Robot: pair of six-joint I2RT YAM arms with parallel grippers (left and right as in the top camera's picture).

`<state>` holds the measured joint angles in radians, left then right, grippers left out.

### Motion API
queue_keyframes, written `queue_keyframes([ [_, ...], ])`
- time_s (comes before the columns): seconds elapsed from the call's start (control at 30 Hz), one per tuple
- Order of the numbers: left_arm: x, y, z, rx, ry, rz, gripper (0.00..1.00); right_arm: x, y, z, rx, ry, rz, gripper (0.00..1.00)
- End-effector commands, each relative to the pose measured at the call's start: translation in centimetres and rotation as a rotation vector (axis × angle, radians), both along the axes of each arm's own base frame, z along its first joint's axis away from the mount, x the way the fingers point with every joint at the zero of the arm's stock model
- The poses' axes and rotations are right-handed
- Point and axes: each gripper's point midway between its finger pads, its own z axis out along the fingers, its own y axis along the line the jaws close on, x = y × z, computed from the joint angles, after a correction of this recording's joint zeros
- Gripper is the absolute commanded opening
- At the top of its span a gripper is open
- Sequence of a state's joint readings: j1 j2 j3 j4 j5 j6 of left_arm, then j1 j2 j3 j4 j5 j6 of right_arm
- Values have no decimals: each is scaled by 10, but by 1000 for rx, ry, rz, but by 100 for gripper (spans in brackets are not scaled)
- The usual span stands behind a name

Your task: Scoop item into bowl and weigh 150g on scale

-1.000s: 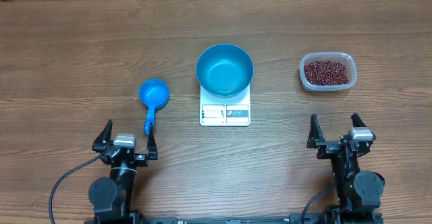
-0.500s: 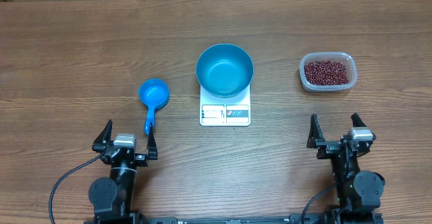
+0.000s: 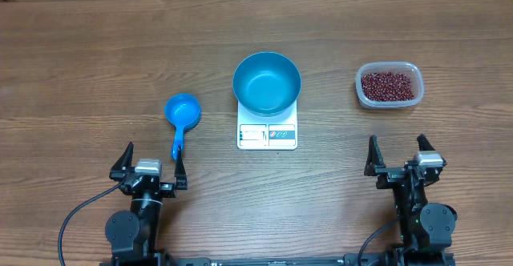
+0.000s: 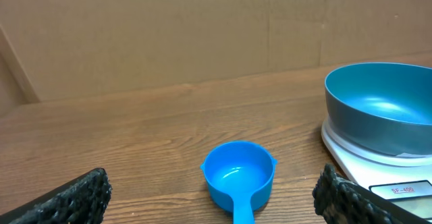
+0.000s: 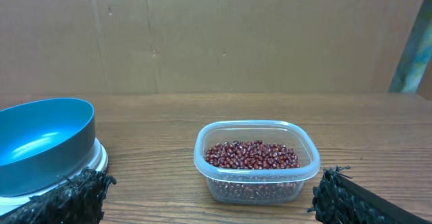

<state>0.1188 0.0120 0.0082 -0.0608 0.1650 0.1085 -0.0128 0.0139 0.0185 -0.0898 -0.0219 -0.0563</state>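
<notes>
The glossy blue bowl [image 3: 267, 82] sits empty on the white scale [image 3: 267, 135] at the table's middle. Dark red-brown beans [image 3: 389, 86] fill a clear plastic tub [image 3: 389, 102] at the right; the right wrist view shows the beans [image 5: 252, 154] straight ahead. A small blue handled scoop [image 3: 182, 112] lies left of the scale, handle toward me, and the scoop [image 4: 239, 175] is centred in the left wrist view. My left gripper [image 3: 149, 164] stands open just behind the scoop's handle, holding nothing. My right gripper [image 3: 398, 158] stands open and empty, well short of the tub.
A brown cardboard wall [image 4: 169, 28] backs the wooden table [image 3: 96, 58]. The bowl [image 5: 42, 143] and scale edge show at the left of the right wrist view. The bowl [image 4: 378, 106] stands at the right of the left wrist view.
</notes>
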Motion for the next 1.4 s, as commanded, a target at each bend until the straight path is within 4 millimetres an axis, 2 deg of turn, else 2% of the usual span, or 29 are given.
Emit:
queue_keyframes([
  [0.0,0,-1,0,14,-3,-7,99,0,0,-1,-1,-7,2,100],
  [0.13,0,0,0,-5,-2,-4,100,0,0,-1,-1,-7,2,100],
  [0.23,0,0,0,-88,2,3,100,0,0,-1,-1,-7,2,100],
  [0.4,-1,-1,1,-89,3,-5,100,0,0,-1,-1,-7,2,100],
  [0.5,-4,-12,4,-69,20,-66,100,0,0,-1,-1,-7,2,100],
  [0.67,-10,-16,18,-23,51,-87,100,0,0,-1,-1,-7,2,100],
  [0.8,-11,-15,41,23,77,-88,100,0,0,-1,-1,-6,2,100],
  [0.97,0,-14,53,19,167,-92,100,0,0,-1,-1,-7,2,100],
  [1.37,38,-8,70,27,582,-126,99,0,0,-1,-1,-7,2,100],
])
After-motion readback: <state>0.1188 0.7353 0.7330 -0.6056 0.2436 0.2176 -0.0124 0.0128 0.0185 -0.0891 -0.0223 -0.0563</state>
